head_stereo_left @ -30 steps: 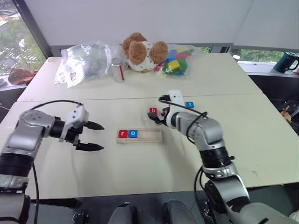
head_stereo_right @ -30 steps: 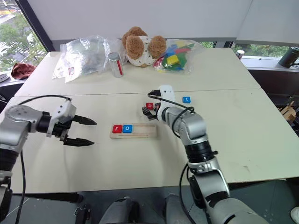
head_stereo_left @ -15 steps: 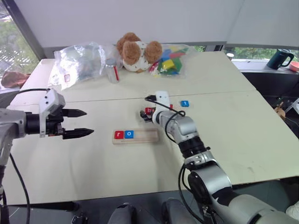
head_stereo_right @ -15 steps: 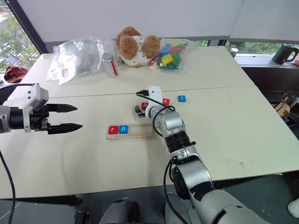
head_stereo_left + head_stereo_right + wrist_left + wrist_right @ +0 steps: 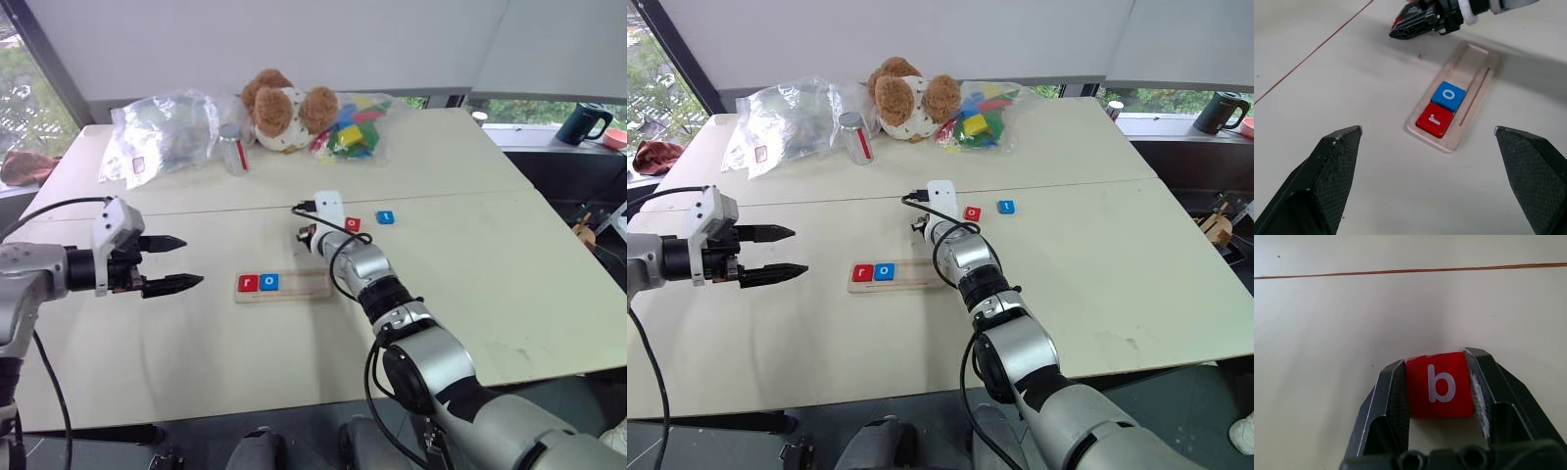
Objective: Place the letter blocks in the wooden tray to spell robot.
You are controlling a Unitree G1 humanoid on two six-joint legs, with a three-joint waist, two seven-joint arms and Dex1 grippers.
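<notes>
We see the right gripper [image 5: 1439, 389] clamped on the red b block [image 5: 1440, 384]; the left gripper [image 5: 1427, 139] gapes wide, empty, near the wooden tray [image 5: 1474, 73].

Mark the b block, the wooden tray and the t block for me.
b block [image 5: 1440, 384], right wrist view, its red top face.
wooden tray [image 5: 312, 285], left eye view, bare floor.
t block [image 5: 386, 217], left eye view, blue top face.

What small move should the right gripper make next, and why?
Probably lift the red b tile and carry it to the tray. The right gripper is shut on it, and the tray holds only r and o, so the third place is free.
</notes>
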